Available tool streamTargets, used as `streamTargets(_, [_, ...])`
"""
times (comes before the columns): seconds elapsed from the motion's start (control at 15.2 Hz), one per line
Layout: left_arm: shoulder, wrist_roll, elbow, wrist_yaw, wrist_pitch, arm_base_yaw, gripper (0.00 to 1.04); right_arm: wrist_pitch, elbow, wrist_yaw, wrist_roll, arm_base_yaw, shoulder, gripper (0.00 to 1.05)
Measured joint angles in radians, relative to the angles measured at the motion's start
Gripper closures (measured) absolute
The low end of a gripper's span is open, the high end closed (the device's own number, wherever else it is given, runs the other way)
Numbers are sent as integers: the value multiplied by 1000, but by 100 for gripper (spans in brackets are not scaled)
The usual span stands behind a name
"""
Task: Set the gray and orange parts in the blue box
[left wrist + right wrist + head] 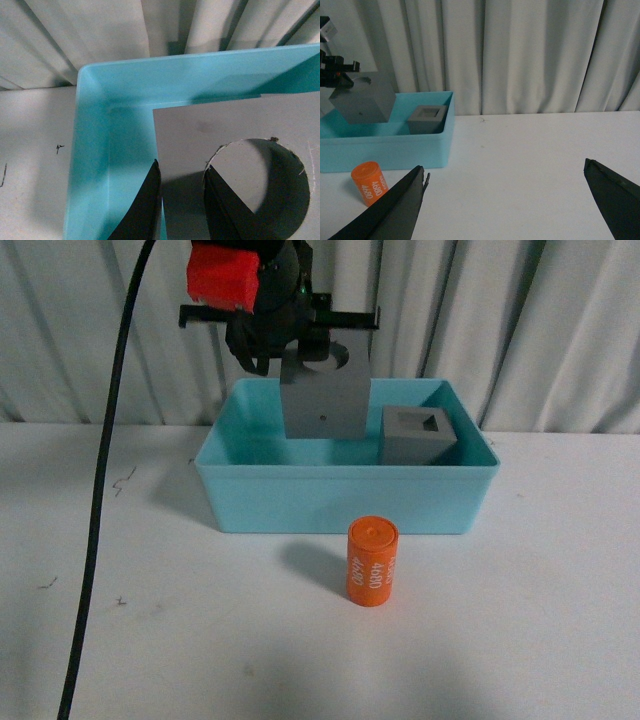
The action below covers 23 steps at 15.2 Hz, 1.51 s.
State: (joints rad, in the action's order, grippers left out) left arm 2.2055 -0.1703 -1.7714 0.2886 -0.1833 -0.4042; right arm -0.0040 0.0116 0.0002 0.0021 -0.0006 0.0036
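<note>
My left gripper [300, 350] is shut on the wall of the gray cube with the round recess [325, 395], one finger outside and one inside the hole [270, 195]. It holds the cube in the air over the left half of the blue box [345, 505]. The gray cube with the square recess [420, 435] rests inside the box at its right end. An orange cylinder [372, 562] with white digits stands upright on the table just in front of the box. My right gripper [505, 172] is open over bare table, to the right of the box [385, 150] and cylinder [369, 183].
A black cable [100, 490] hangs down at the left of the front view. Pleated white curtains [520, 320] close off the back, right behind the box. White tabletop [300, 660] extends in front of and beside the box.
</note>
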Motion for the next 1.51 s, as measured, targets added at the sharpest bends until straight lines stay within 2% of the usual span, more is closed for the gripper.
streamTargets(0.46, [73,23,-34,2,37,-3,86,0,0,0,0,0,0,6])
streamTargets(1.12, [200,103,-158,31,57,47,86,0,0,0,0,0,0,6])
streamTargets(1.51, [208,184,-140,46,112,81,86,0,0,0,0,0,0,6])
